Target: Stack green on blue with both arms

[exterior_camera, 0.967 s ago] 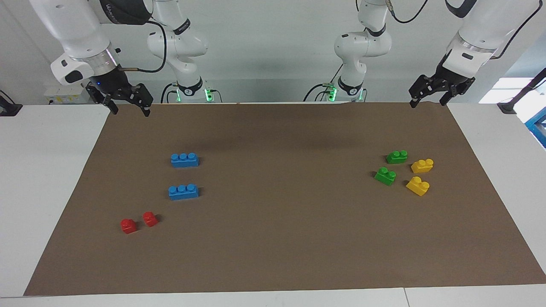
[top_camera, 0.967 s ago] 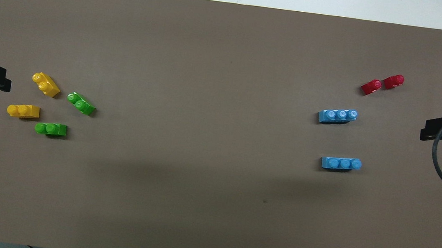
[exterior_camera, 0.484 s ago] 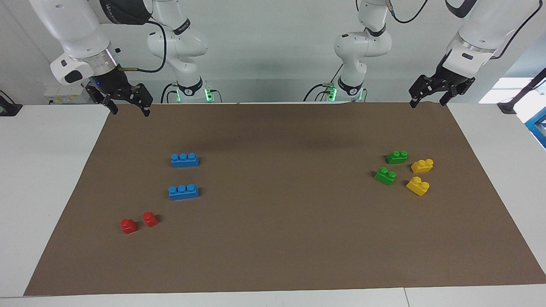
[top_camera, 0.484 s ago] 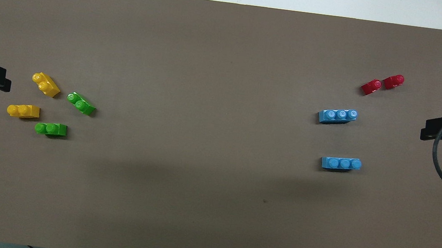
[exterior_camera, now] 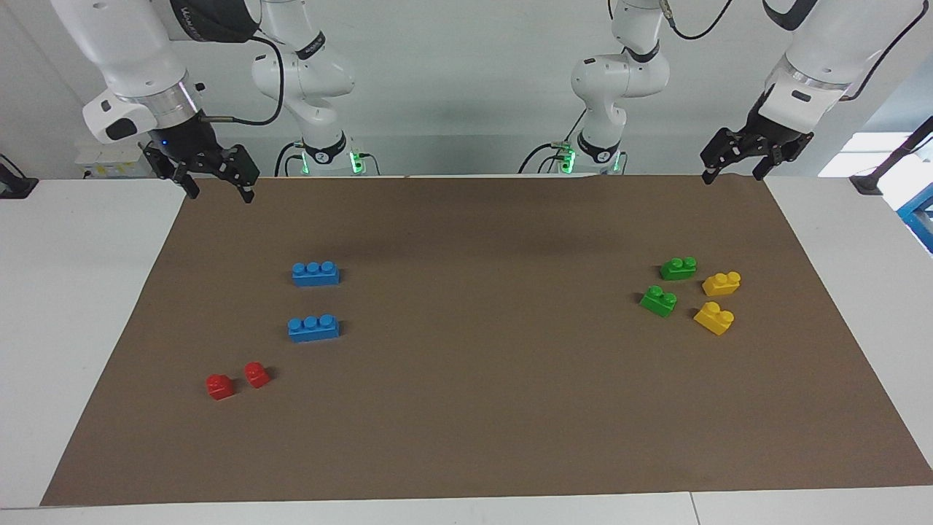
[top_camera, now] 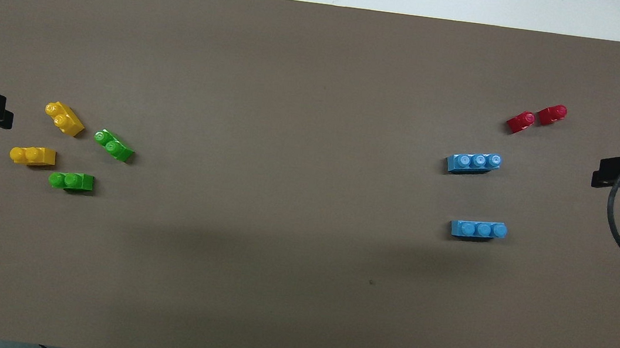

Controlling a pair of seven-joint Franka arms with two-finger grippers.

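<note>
I see a white table (exterior_camera: 80, 292) covered by a brown mat (exterior_camera: 481, 408). On the mat, toward the right arm's end, lie two blue bricks (exterior_camera: 315, 273) and two red bricks (exterior_camera: 220, 386); toward the left arm's end, two green bricks (exterior_camera: 678, 268) and two yellow bricks (exterior_camera: 721, 283).

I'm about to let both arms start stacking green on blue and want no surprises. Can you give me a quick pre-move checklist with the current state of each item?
1. Left gripper open and empty, up over the mat's edge at its own end: ok.
2. Right gripper open and empty, up over the mat's edge at its end: ok.
3. Both green bricks lie studs up at the left arm's end, apart from each other and from the yellow bricks: ok.
4. Both blue bricks lie studs up at the right arm's end, tops bare: ok.
5. Red bricks lie farther from the robots than the blue ones, out of the way: ok.
</note>
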